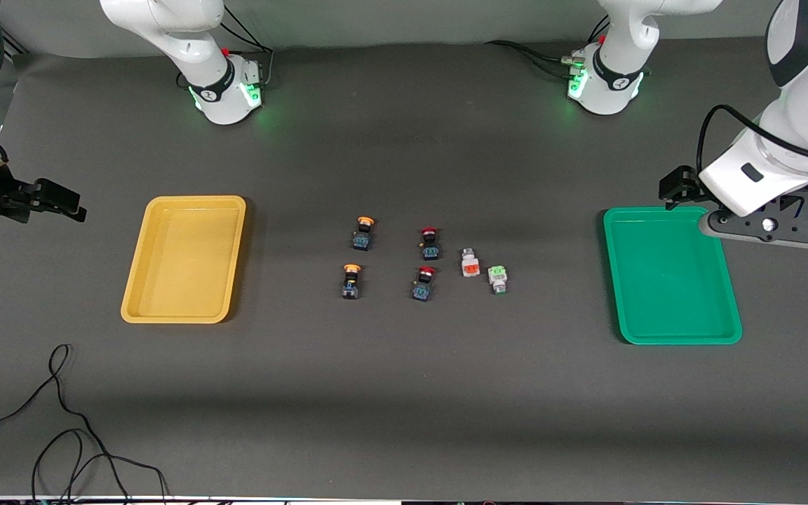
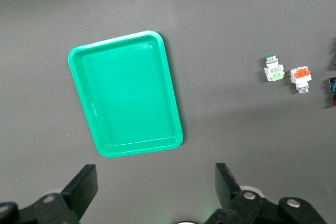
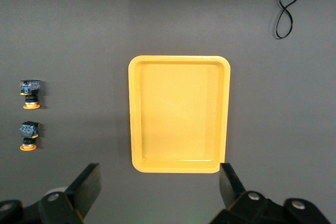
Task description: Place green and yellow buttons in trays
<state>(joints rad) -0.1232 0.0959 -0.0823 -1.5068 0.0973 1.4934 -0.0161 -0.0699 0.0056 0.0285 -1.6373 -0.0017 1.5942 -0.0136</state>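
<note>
I have the left tool (image 2: pixel 152 192) hanging over the grey table (image 1: pixel 404 393) at the left arm's end, beside the shallow green plastic tray (image 1: pixel 672 273), fingers spread wide and holding nothing. The right tool (image 3: pixel 157 192) hangs at the right arm's end, beside the shallow yellow plastic tray (image 1: pixel 185 258), also wide open and empty. Both trays look bare.

Between the trays sit two dark-bodied buttons with yellow-orange caps (image 1: pixel 362 233) (image 1: pixel 351 280), one nearer the front camera than the other. Just beside them, toward the green tray, stand two dark red-capped buttons (image 1: pixel 429 243) (image 1: pixel 424 283), then a white orange-faced block (image 1: pixel 470 262) and a white green-faced block (image 1: pixel 497 278), which seem to lie tipped over. A black cable (image 1: pixel 60 421) loops near the front camera.
</note>
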